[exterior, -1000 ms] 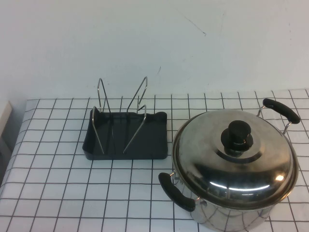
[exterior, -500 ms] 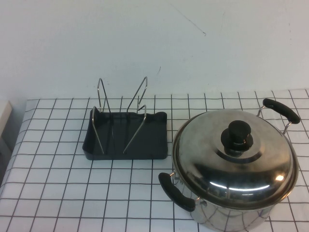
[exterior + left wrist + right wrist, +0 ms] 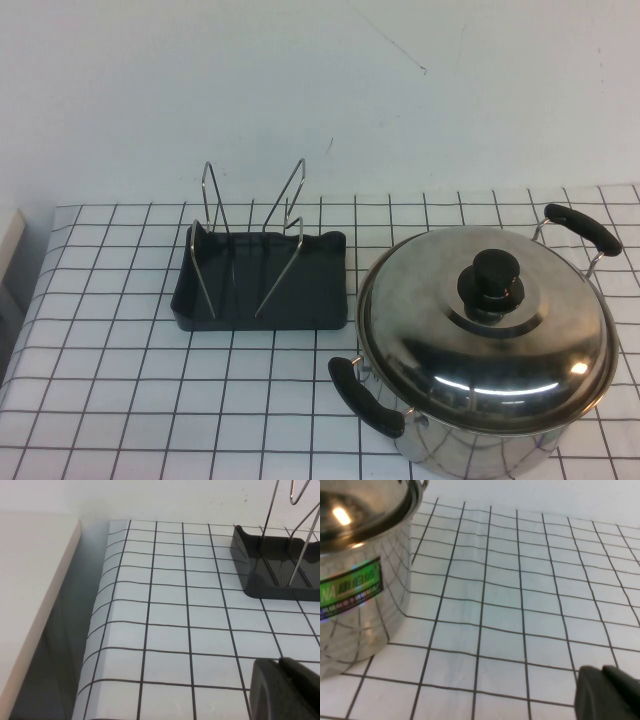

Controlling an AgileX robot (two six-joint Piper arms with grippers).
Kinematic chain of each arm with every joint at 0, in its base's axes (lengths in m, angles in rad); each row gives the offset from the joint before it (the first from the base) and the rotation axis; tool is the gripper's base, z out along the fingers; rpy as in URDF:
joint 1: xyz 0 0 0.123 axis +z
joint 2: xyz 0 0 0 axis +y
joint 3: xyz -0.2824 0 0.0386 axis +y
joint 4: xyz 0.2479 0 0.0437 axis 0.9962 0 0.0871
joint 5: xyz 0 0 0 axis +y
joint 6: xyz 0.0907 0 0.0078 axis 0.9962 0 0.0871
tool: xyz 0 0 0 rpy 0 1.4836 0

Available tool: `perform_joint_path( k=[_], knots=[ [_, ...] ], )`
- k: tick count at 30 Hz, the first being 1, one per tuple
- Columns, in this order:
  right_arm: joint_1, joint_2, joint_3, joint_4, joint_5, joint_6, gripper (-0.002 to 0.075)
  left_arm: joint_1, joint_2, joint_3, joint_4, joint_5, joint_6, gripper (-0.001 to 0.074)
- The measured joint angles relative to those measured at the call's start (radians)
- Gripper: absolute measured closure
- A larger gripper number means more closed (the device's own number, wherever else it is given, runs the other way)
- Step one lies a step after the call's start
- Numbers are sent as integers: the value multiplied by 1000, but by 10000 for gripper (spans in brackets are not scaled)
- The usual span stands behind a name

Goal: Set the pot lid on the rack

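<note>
Both grippers, left gripper [image 3: 285,690] and right gripper [image 3: 610,692], are sitting low off-table, jaws shut; I'm aiming squarely for pot lid [image 3: 487,325] knob, then rack [image 3: 262,280].

Beside the rack [image 3: 262,280], the pot [image 3: 490,440] runs off the frame's lower edge. Only a dark corner shows of the left gripper [image 3: 285,690] and right gripper [image 3: 610,694].

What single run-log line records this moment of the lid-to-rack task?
stage: not started | pot lid: on pot | rack: empty | left hand: near rack | right hand: beside pot
</note>
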Motion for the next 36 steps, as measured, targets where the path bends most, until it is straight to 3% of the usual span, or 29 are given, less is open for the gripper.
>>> perform_joint_path(
  k=[14,24,29,33,36],
  knots=[
    [0,0,3,2,-88,-3,728,0,0,4,29,-33,0,737],
    [0,0,4,16,-671,3,728,0,0,6,251,-613,0,737],
    [0,0,4,47,-893,134,728,0,0,6,299,-852,0,737],
    [0,0,4,21,-942,180,729,0,0,6,311,-970,-1,737],
    [0,0,-18,-106,-861,209,728,0,-2,6,288,-983,-59,737]
  ],
)
